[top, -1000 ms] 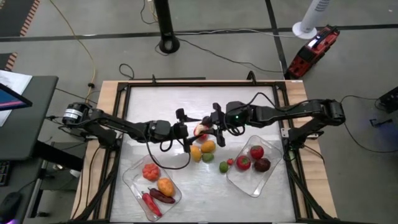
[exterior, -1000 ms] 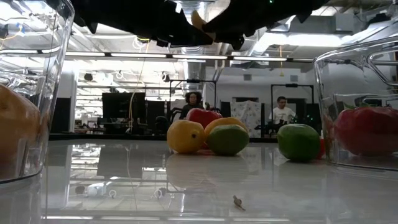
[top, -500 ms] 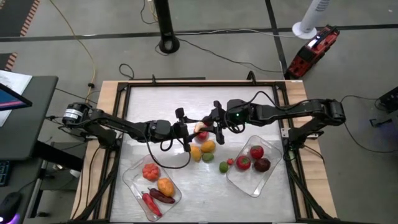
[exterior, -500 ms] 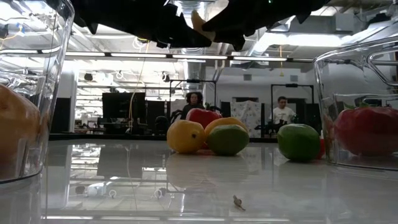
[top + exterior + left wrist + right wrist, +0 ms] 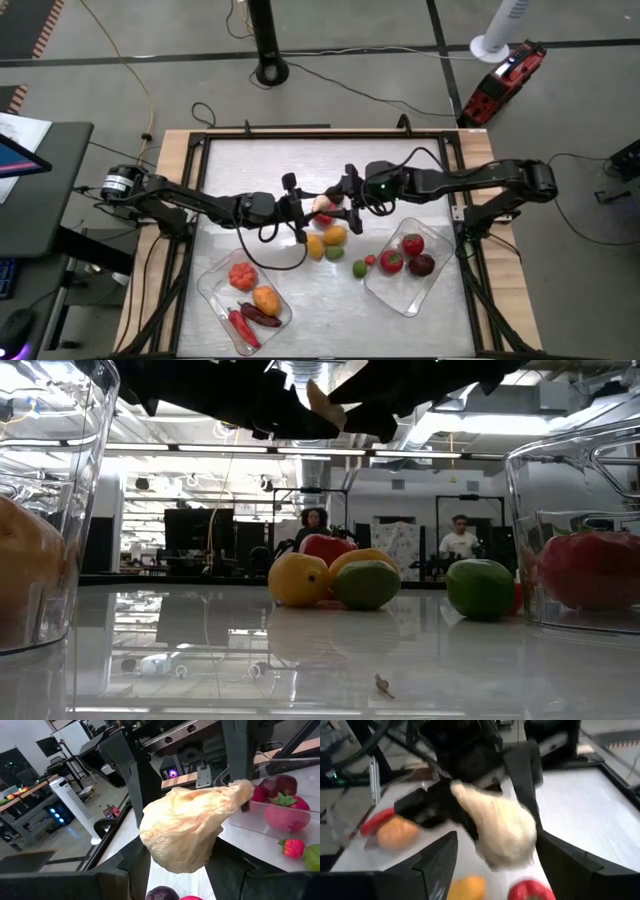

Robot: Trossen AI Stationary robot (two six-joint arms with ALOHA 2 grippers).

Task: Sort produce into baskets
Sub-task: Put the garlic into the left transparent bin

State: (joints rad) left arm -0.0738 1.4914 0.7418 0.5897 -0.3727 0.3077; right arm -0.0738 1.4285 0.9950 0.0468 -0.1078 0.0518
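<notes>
Both arms meet mid-table, above the loose produce. A pale cream, bulb-shaped garlic-like piece (image 5: 187, 827) hangs in the air between the two grippers. The left gripper (image 5: 303, 215) has its dark fingers closed around the fat end of the piece; in the left wrist view they bracket it on both sides. The right gripper (image 5: 347, 200) sits at the tapered tip. From the right wrist view its fingers (image 5: 437, 855) look spread wide on either side of the piece, not pinching.

Change over the last second: the left gripper has closed on the piece and the right gripper has opened. In the high view the right gripper has stayed in place, and in the low view the piece has tilted a touch. Neither arm has pulled away. Reads as a mid-air handover under way; it goes from the right gripper to the left.

Task state:
- left clear plastic rectangular tray (image 5: 208, 290) holds a red tomato-like piece (image 5: 241, 275), an orange piece (image 5: 265, 299), a red chilli (image 5: 241, 325) and a dark purple piece (image 5: 262, 316).
- right clear plastic tray (image 5: 400, 297) holds two red pieces and a dark one.
- loose on the white table (image 5: 250, 170): a yellow lemon-like piece (image 5: 298, 580), an orange one (image 5: 335, 235), two green limes (image 5: 366, 585) (image 5: 480, 588) and a red piece beneath the grippers.

Judgement: sorting roughly half done. The garlic goes to a tray once one gripper has sole hold.
</notes>
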